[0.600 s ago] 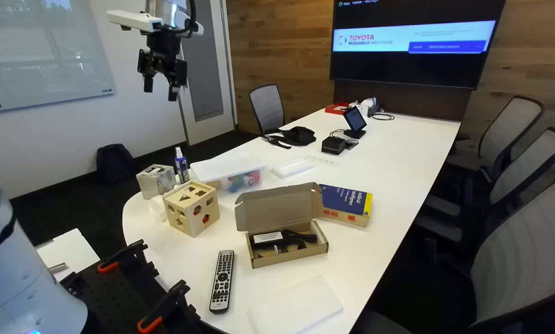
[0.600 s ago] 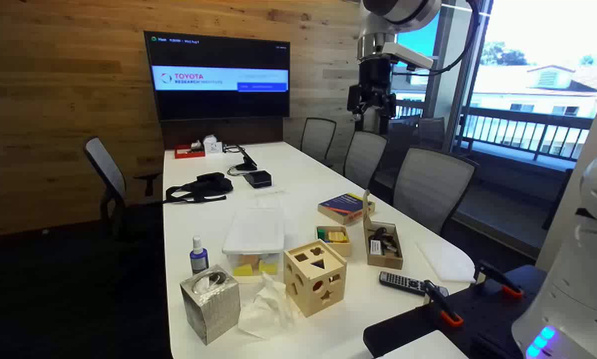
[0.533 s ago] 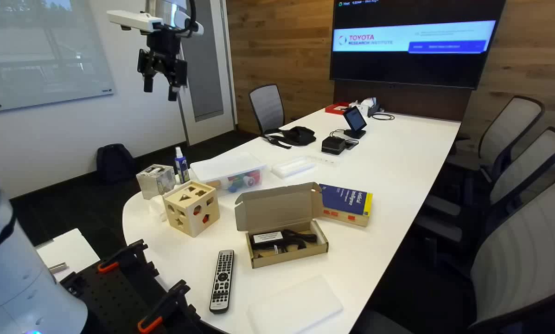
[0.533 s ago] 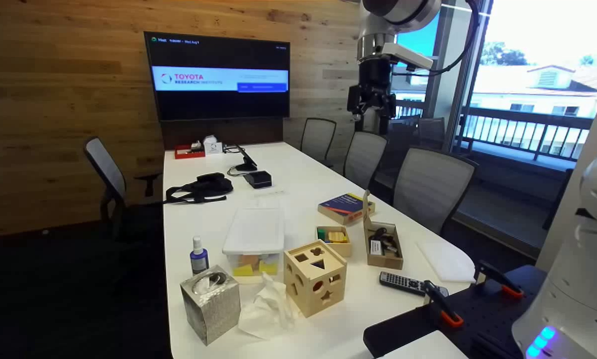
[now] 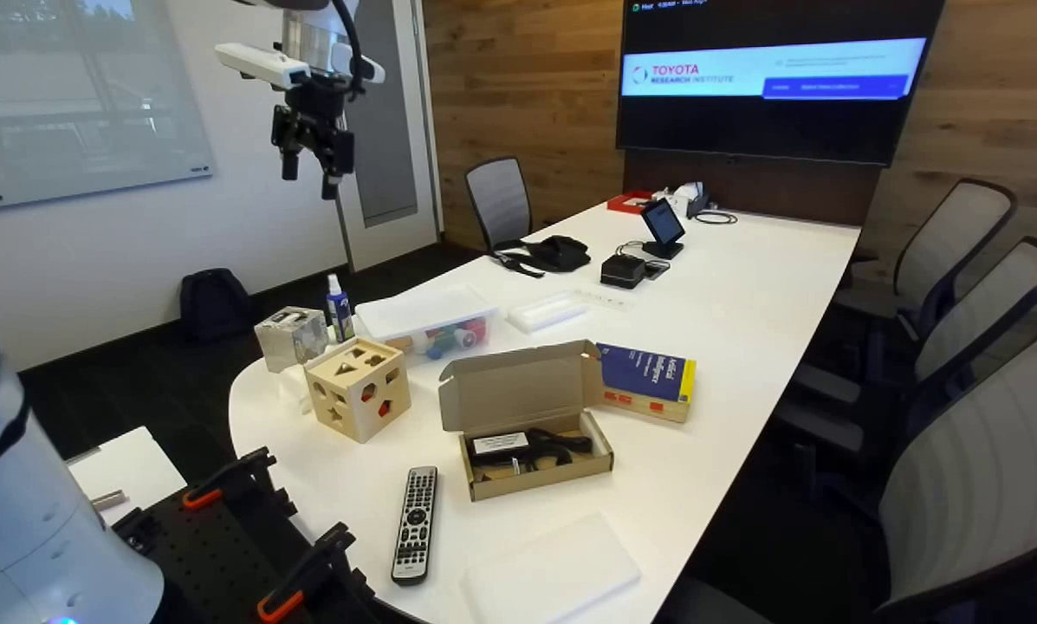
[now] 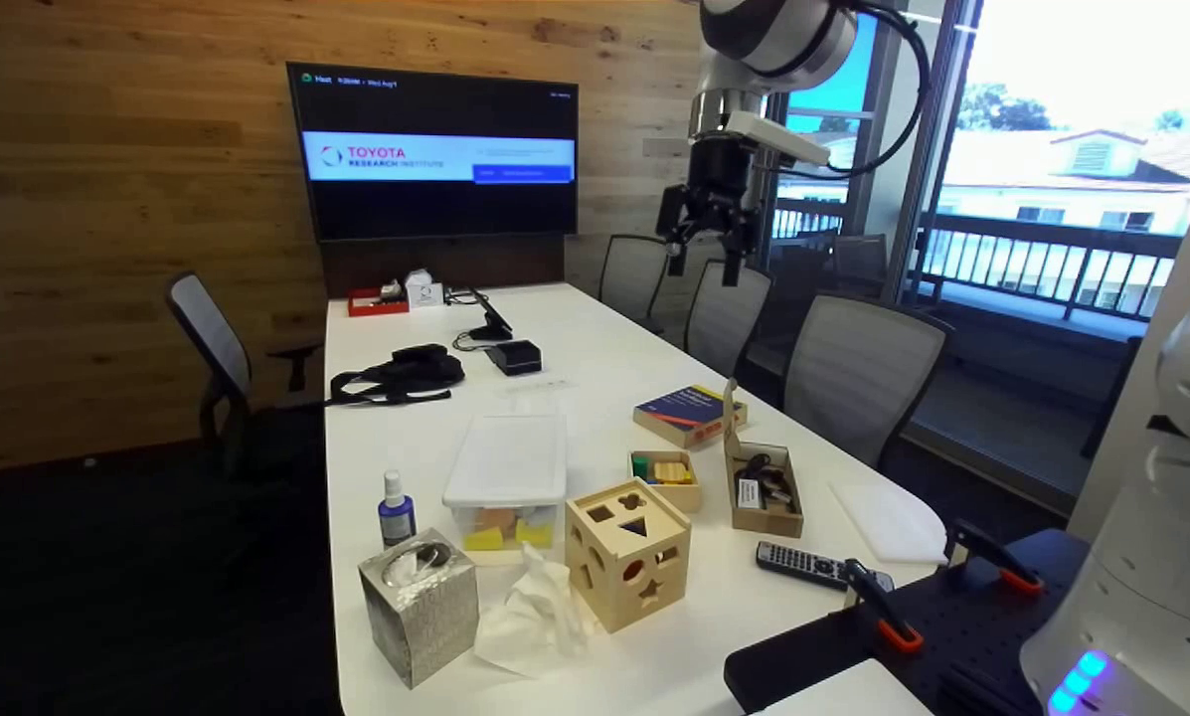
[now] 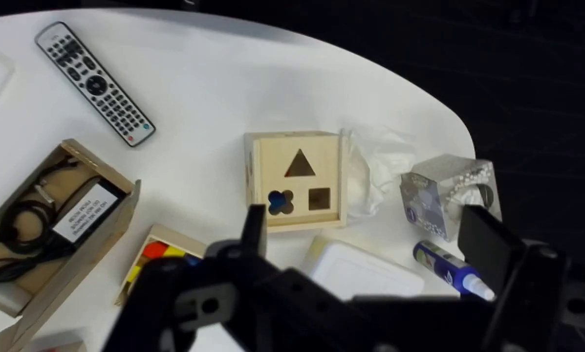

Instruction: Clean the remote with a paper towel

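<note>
Lying near the table edge, remote has room.

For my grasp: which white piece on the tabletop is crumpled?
The paper towel between the silver tissue box and wooden shape-sorter cube: its creased folds stand up, whereas the white slab near the remote lies flat.

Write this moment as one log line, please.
tool: open, in the air | paper towel: between wooden cube and tissue box | remote: on table, buttons up
</note>
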Robot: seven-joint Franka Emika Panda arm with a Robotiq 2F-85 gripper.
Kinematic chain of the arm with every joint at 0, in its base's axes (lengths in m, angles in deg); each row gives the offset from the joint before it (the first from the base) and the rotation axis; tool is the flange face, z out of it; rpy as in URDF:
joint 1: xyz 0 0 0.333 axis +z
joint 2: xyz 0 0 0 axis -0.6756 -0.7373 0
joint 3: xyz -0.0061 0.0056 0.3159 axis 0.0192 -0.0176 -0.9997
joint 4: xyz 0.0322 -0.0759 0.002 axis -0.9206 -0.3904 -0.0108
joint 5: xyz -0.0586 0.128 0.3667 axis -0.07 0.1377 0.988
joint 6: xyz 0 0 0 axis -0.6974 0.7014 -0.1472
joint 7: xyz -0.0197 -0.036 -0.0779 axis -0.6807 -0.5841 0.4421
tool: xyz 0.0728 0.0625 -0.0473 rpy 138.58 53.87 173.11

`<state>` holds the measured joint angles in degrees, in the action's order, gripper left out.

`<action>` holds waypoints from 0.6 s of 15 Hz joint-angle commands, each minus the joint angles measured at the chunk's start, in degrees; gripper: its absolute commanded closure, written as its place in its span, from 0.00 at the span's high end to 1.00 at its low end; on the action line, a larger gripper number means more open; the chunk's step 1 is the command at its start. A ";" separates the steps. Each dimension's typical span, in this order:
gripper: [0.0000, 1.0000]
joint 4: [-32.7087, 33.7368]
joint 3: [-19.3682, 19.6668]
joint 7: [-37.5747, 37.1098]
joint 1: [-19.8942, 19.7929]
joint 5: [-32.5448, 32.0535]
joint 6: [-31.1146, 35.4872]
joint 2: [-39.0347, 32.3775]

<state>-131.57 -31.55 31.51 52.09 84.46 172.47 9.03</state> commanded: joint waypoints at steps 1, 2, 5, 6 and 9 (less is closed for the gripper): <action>1.00 0.04 -3.91 -6.08 1.76 5.15 13.17 -8.89; 1.00 0.56 -5.09 -7.44 2.40 5.79 16.70 -11.89; 1.00 4.02 -7.83 -14.57 5.18 4.48 25.76 -22.76; 1.00 5.91 -8.21 -16.75 6.29 3.91 27.69 -26.74; 1.00 12.57 -7.57 -21.47 8.82 3.58 28.08 -37.03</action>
<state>-127.23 -39.78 14.56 59.24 88.69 201.27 -18.41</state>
